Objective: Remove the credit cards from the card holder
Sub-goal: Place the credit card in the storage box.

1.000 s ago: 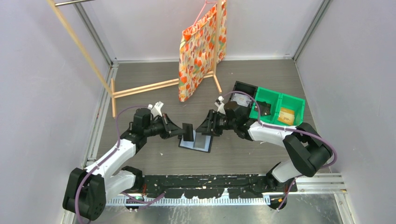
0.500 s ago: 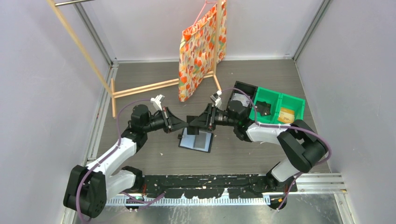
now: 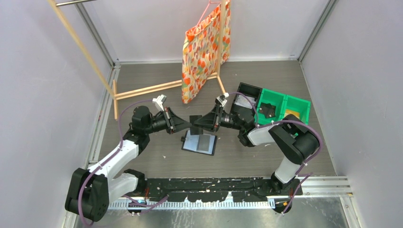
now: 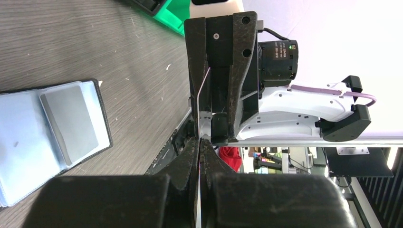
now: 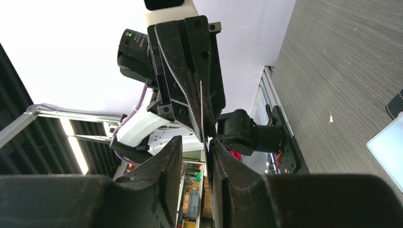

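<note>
Left gripper (image 4: pixel 200 142): fingers pressed together on one end of a credit card (image 3: pixel 194 119). The card is held clear of the table and reads as a thin pale line, edge-on, in both wrist views.

Right gripper (image 5: pixel 195 143): points straight at the left gripper, tip to tip. Its fingers stand either side of the card's far end with a visible gap between them. The card lies close along the inner face of one finger, and the other finger is apart from it. The jaws are parted and not clamped.

Card holder (image 3: pixel 199 143): lies opened flat on the table (image 3: pixel 266 156), below and just in front of the two meeting grippers and apart from both. The blue-grey inside faces up with the black edge showing around it. A second, grey card (image 4: pixel 69 122) sits in the pocket of one half.

Surroundings: a black bin (image 3: pixel 246 91) and a green bin (image 3: pixel 284 101) sit side by side behind the right arm, and their contents are too small to identify. A patterned bag (image 3: pixel 204 52) hangs at the back, over a wooden rack (image 3: pixel 147 89).
</note>
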`<move>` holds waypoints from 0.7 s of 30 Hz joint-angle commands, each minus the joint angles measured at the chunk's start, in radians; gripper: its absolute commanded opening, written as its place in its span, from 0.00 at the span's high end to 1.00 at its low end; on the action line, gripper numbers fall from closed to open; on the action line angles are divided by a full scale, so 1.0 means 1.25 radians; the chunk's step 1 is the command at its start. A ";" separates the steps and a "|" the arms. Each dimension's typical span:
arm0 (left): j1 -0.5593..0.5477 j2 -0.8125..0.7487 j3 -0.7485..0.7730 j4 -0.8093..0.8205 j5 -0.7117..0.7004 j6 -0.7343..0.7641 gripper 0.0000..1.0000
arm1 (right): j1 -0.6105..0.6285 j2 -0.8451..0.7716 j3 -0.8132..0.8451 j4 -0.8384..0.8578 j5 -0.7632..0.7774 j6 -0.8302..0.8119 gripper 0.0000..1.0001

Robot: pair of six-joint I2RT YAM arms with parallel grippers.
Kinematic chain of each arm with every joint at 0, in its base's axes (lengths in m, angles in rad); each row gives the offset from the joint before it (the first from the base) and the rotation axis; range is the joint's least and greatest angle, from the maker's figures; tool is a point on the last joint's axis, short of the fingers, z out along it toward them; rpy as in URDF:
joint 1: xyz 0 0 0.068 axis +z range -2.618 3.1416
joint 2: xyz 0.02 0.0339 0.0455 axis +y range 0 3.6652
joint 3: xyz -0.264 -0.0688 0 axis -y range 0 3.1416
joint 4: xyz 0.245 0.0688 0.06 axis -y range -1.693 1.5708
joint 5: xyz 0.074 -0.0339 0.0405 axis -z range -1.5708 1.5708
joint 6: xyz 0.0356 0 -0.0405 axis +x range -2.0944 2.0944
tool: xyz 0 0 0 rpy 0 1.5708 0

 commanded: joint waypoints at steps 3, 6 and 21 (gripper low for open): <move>0.012 0.005 0.010 0.040 0.014 -0.002 0.99 | -0.009 -0.009 -0.006 0.099 -0.020 0.029 0.75; 0.016 0.001 0.008 0.039 0.013 -0.003 0.99 | -0.010 0.003 -0.009 0.112 -0.020 0.040 0.82; 0.026 -0.002 0.019 -0.009 0.014 0.013 1.00 | -0.013 -0.027 -0.006 -0.002 -0.024 -0.027 0.99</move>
